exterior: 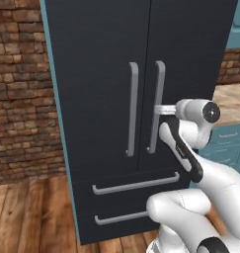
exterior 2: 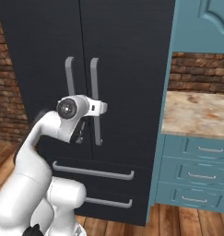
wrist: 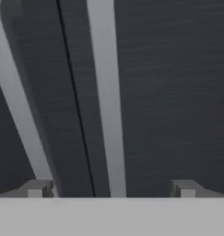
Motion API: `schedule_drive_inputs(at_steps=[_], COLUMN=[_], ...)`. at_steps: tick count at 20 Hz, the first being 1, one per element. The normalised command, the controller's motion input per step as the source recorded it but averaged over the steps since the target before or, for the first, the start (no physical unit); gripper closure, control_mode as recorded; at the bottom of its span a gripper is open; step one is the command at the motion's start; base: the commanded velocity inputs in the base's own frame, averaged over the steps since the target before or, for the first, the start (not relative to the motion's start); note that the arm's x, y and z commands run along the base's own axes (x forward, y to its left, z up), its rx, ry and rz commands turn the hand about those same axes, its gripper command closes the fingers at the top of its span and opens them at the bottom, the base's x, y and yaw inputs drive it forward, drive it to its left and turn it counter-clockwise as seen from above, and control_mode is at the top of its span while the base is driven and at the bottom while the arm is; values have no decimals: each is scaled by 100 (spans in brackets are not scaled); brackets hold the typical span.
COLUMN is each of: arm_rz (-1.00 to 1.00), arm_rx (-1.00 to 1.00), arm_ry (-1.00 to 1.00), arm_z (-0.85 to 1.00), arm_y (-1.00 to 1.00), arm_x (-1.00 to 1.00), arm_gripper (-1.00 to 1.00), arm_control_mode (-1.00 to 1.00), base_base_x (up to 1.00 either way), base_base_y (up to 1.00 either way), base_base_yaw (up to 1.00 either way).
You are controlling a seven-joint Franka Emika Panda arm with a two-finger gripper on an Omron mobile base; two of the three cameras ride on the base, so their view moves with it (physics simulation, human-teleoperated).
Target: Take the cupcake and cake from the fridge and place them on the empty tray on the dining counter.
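The fridge [exterior: 101,59] [exterior 2: 127,46] [wrist: 178,92] stands right in front of me, dark navy with both doors closed. The cupcake and the cake are hidden, and the tray and the dining counter are out of view. My gripper [exterior: 160,110] [exterior 2: 104,108] [wrist: 111,190] is open, level with the middle of the right door's grey bar handle [exterior: 157,89] [exterior 2: 95,78] [wrist: 106,92]. In the hand view that handle runs up between my two fingertips [wrist: 37,189]. The left door's handle [exterior: 133,108] [exterior 2: 69,71] [wrist: 16,106] lies just beside it.
Two fridge drawers with horizontal bar handles [exterior: 136,184] [exterior 2: 92,171] sit below the doors. A beige-topped counter [exterior 2: 201,115] [exterior: 235,101] with teal drawers [exterior 2: 201,175] adjoins the fridge on the right. A brick wall [exterior: 22,99] and wooden floor [exterior: 32,212] lie to the left.
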Motion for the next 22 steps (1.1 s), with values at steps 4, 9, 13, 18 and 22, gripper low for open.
schedule_drive_inputs(at_steps=[4,9,13,18,22], arm_rz=[0,0,0,0,0], arm_rx=[5,0,0,0,0], arm_ry=[0,1,1,0,0], arm_z=[2,0,0,-12,-19], arm_y=[-31,-5,0,0,0], arm_x=[55,79,92,99,100], arm_gripper=[-100,-100,-100,-100,-100], arm_control_mode=[-100,-100,-100,-100,-100], base_base_x=[0,0,0,0,0], base_base_y=[0,0,0,0,0], base_base_yaw=[0,0,0,0,0])
